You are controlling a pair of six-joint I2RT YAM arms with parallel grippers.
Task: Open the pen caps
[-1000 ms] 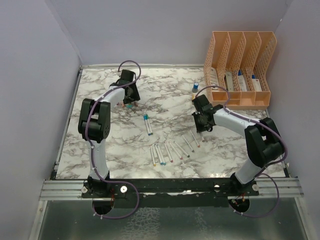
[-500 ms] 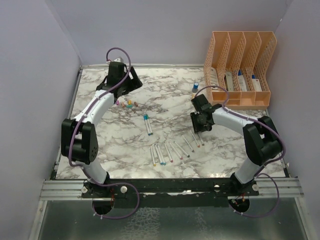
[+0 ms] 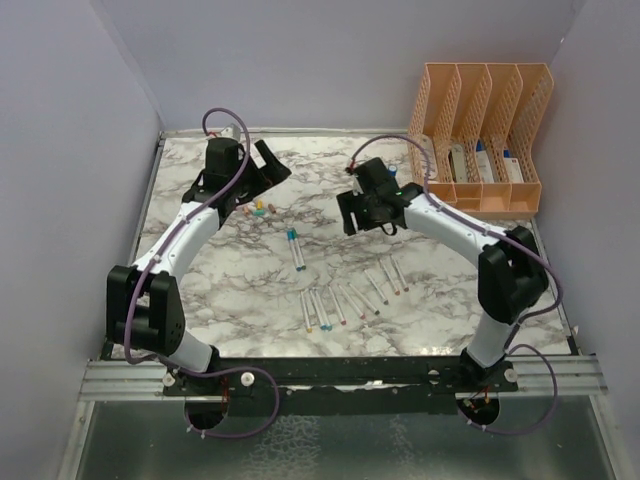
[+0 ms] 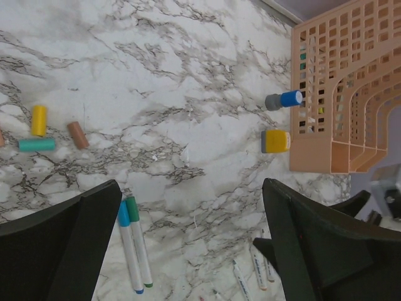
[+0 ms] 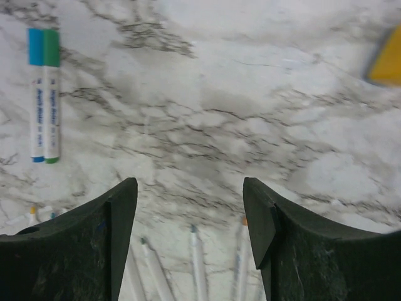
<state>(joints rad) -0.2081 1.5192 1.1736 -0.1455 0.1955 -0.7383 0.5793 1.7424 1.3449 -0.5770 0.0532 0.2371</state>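
Note:
Two capped pens (image 3: pixel 295 248), one with a blue cap and one with a green, lie side by side mid-table; they also show in the left wrist view (image 4: pixel 135 244) and the right wrist view (image 5: pixel 44 94). A row of uncapped pens (image 3: pixel 350 298) lies nearer the front. Loose pen caps (image 3: pixel 258 208) sit at the back left: yellow (image 4: pixel 39 120), orange-brown (image 4: pixel 78 134) and teal (image 4: pixel 36 144). My left gripper (image 3: pixel 262 168) (image 4: pixel 191 188) hovers open above the table behind the caps, holding nothing. My right gripper (image 3: pixel 365 220) (image 5: pixel 189 185) hangs open and empty, to the right of the capped pair.
A peach file organiser (image 3: pixel 480 140) stands at the back right with white-and-blue items in its slots. A stubby blue bottle (image 4: pixel 283 100) and an orange one (image 4: pixel 276 140) stand just to the left of it. Purple walls close in the table.
The left gripper lifted away from the loose caps toward the back and opened wide. The right arm swung from the pen row up and left toward mid-table, its jaws opening.

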